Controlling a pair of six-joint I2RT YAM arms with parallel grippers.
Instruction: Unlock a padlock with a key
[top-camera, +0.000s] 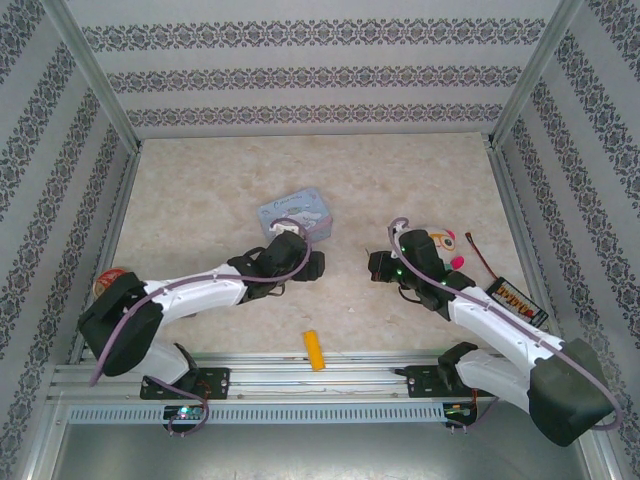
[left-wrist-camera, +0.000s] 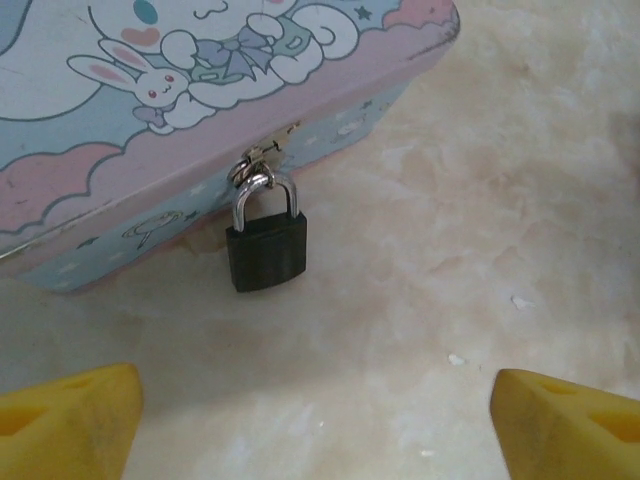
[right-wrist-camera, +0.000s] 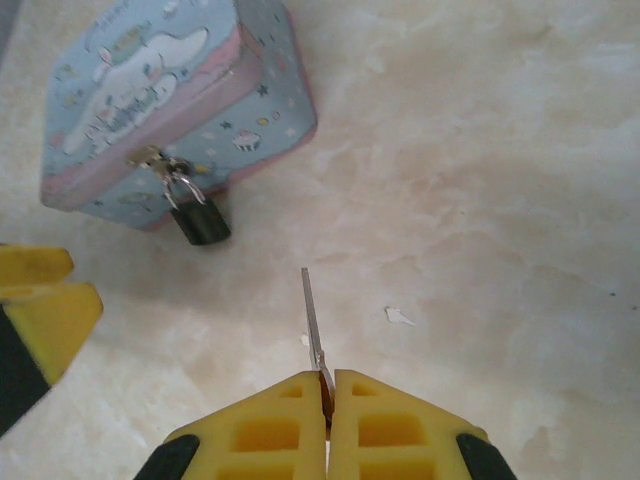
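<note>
The right gripper (right-wrist-camera: 327, 392) is clamped shut on the key (right-wrist-camera: 312, 318), whose thin blade sticks out of the yellow fingertips toward 12 o'clock, above the table (right-wrist-camera: 480, 200). The padlock (right-wrist-camera: 203, 222) sits at 10 o'clock from the blade tip, apart from it, with bare table between them. Its shackle passes through the clasp on the near wall of the blue cartoon tin (right-wrist-camera: 170, 90). The left gripper (left-wrist-camera: 315, 388) stands wide apart and holds nothing; the padlock (left-wrist-camera: 266, 250) is at 12 o'clock from its gap, well clear of both fingers. In the right wrist view, open marble stretches from 1 to 4 o'clock.
</note>
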